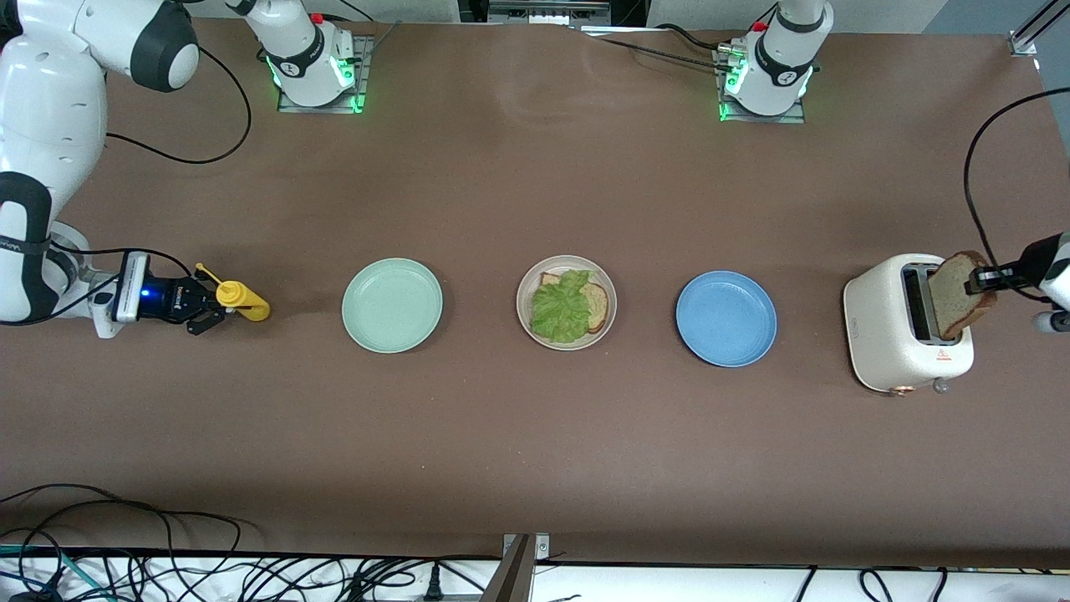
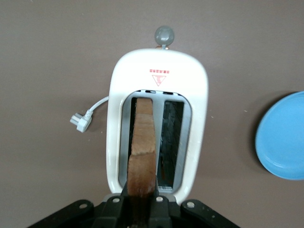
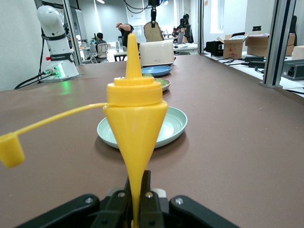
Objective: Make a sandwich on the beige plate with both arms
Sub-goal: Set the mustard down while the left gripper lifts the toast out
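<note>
The beige plate (image 1: 523, 291) sits mid-table and holds a bread slice (image 1: 595, 306) with a ruffled green lettuce leaf (image 1: 562, 311) on top. A second bread slice (image 1: 957, 294) (image 2: 142, 147) stands tilted, partly in a slot of the white toaster (image 1: 894, 343) (image 2: 159, 71). My left gripper (image 1: 985, 278) (image 2: 141, 202) is shut on this slice's upper edge. Low over the right arm's end of the table, my right gripper (image 1: 219, 311) (image 3: 138, 190) is shut on a yellow squeeze bottle (image 1: 242, 299) (image 3: 135, 118) that is upright, its cap (image 3: 10, 149) hanging open.
A mint-green plate (image 1: 392, 304) (image 3: 171, 124) lies between the bottle and the beige plate. Between the beige plate and the toaster lies a blue plate (image 1: 726, 318) (image 2: 284, 137). The toaster's plug (image 2: 78, 121) lies loose beside it. Cables run along the table's near edge.
</note>
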Controlling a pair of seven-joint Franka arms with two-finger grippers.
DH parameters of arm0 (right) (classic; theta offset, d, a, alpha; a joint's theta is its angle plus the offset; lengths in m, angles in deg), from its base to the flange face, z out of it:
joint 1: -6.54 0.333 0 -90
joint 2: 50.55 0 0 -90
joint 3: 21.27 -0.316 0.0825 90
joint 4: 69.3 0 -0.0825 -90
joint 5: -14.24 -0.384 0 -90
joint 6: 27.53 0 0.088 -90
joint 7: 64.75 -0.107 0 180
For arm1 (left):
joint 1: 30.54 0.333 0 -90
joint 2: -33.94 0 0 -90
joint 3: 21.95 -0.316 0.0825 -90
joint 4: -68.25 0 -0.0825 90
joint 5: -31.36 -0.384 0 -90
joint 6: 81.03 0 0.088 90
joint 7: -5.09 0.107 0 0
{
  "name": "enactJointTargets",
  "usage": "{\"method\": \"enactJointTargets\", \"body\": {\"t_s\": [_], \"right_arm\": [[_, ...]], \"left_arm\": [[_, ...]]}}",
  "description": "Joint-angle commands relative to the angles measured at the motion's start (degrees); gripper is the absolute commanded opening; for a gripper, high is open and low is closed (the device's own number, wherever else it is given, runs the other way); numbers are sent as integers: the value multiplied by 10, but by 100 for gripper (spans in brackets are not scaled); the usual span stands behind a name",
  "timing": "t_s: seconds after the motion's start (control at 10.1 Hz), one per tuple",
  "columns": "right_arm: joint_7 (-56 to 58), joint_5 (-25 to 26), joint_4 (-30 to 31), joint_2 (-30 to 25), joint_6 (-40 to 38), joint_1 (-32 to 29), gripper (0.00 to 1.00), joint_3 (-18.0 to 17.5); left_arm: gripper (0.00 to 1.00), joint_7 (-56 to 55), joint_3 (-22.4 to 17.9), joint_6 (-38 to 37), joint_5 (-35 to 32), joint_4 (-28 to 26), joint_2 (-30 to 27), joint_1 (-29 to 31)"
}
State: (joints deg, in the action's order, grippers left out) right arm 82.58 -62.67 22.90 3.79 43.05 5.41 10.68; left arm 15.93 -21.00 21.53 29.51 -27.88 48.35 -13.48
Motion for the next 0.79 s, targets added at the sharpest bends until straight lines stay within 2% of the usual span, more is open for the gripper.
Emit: {"method": "enactJointTargets", "body": {"t_s": [0.0,0.2,0.3,0.4,0.6,0.7], "right_arm": [[5,-13,-13,11,-19,-32,0,-32],[5,-14,-13,18,-19,-38,0,-43],[1,-14,-13,20,-19,-39,26,-43],[-2,-14,-13,20,-19,-38,36,-43],[-4,-13,-13,20,-19,-39,48,-43],[-5,-11,-14,20,-19,-45,58,-43]], "left_arm": [[0,-1,53,-133,-7,100,-9,-3],[0,-1,147,-152,-7,110,-5,-4],[0,-3,191,-152,-4,110,9,-12],[0,-21,207,-150,-3,111,37,-38],[0,-94,207,-130,23,122,96,-149],[0,-140,208,-112,43,147,129,-182]]}}
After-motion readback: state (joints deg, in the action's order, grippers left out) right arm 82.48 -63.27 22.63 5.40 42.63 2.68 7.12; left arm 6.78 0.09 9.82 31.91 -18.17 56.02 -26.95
